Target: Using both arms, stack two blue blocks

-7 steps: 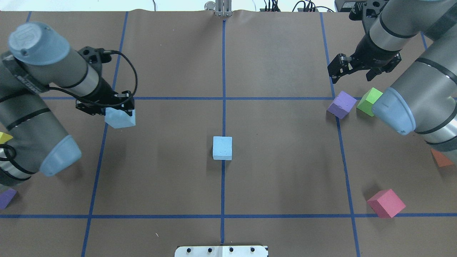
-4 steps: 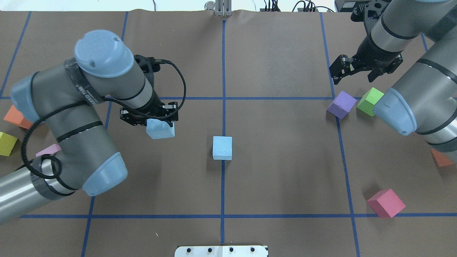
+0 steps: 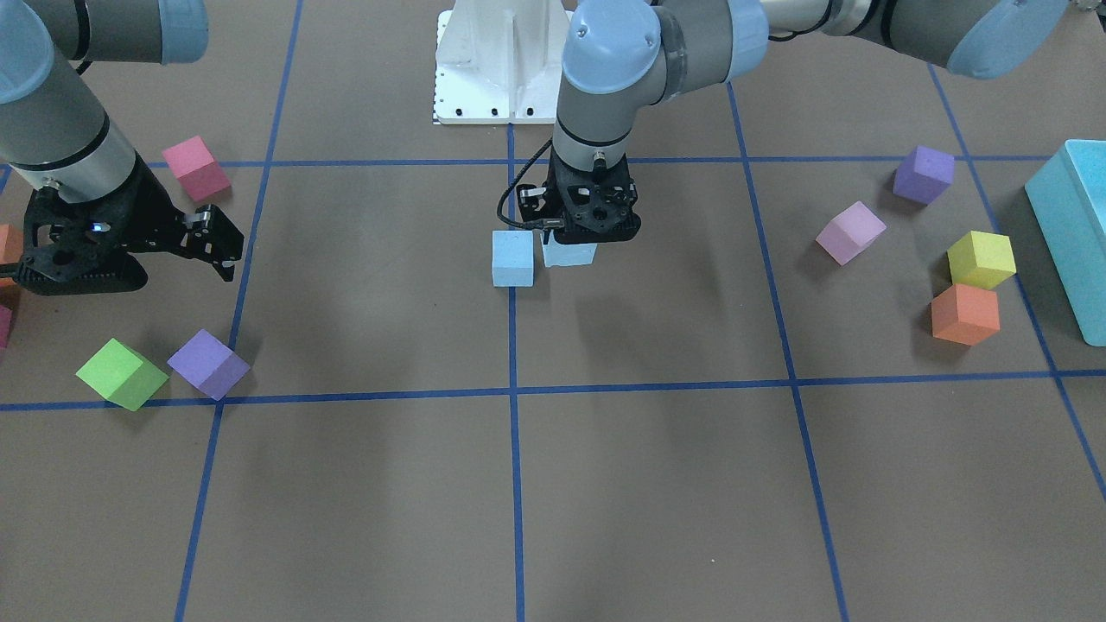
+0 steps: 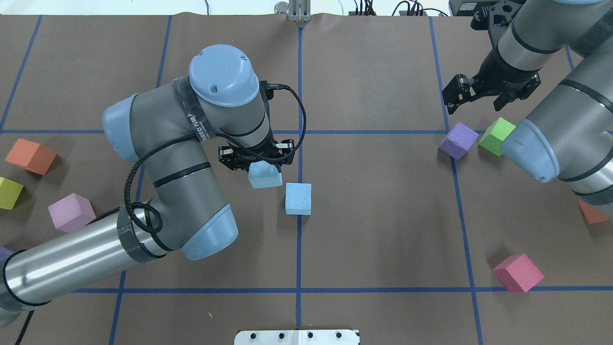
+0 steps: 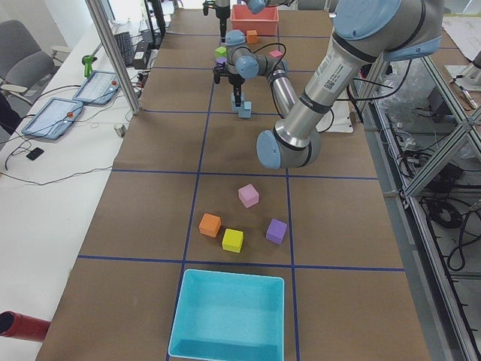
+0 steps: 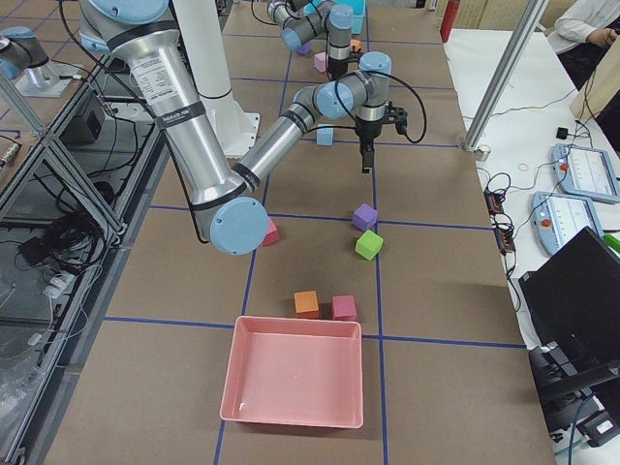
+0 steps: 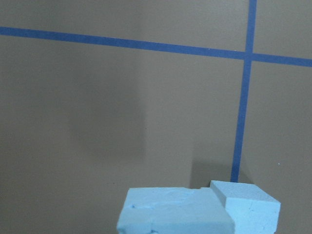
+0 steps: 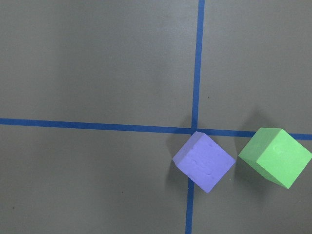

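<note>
One blue block [image 4: 298, 198] with a pitted top sits on the table's centre line; it also shows in the front view [image 3: 512, 257]. My left gripper [image 4: 257, 163] is shut on the other blue block [image 4: 265, 176] and holds it well above the table, close to the left of the resting block and not over it. In the front view this held block [image 3: 569, 254] hangs under the left gripper [image 3: 581, 231]. The left wrist view shows the held block [image 7: 175, 212] with the resting block [image 7: 248, 204] beside it. My right gripper [image 4: 475, 97] is open and empty at the far right.
A purple cube [image 4: 459, 140] and a green cube [image 4: 496, 135] lie just below the right gripper. A red-pink cube [image 4: 518, 272] is at the near right. Orange [image 4: 30, 156], yellow [image 4: 9, 192] and pink [image 4: 72, 212] cubes lie left, by a teal bin [image 3: 1071, 233].
My left arm has swung right across the table with the blue block in its grip, ending beside the resting blue block. The right gripper has barely moved.
</note>
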Robot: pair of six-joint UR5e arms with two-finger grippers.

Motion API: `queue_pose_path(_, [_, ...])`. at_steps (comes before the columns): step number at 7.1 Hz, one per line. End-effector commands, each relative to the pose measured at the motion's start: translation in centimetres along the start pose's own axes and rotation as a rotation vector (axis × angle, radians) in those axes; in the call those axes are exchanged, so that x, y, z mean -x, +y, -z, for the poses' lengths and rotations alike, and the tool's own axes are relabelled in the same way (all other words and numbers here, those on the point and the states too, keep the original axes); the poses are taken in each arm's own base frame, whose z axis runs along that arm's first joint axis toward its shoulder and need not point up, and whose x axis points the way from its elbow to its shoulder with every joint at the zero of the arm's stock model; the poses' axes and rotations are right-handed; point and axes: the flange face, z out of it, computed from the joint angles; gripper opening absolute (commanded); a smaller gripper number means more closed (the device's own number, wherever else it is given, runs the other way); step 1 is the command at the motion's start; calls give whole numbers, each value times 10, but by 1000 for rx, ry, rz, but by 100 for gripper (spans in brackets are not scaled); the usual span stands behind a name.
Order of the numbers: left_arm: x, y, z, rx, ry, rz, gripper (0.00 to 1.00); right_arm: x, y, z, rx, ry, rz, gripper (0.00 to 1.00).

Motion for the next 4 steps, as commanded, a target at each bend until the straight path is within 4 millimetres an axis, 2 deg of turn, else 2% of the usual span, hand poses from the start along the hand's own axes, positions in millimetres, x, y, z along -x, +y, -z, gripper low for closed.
queue_pose_path(1, [-23, 2, -17, 12, 9, -20, 60, 1, 0, 0, 0, -1, 0, 99])
queue_pose_path(2, [-36, -5, -24, 13, 9, -24, 60, 1, 0, 0, 0, -1, 1, 99])
queue_pose_path(4, [-39, -5, -28, 15, 5, -55, 59, 0, 0, 0, 0, 1, 0, 99])
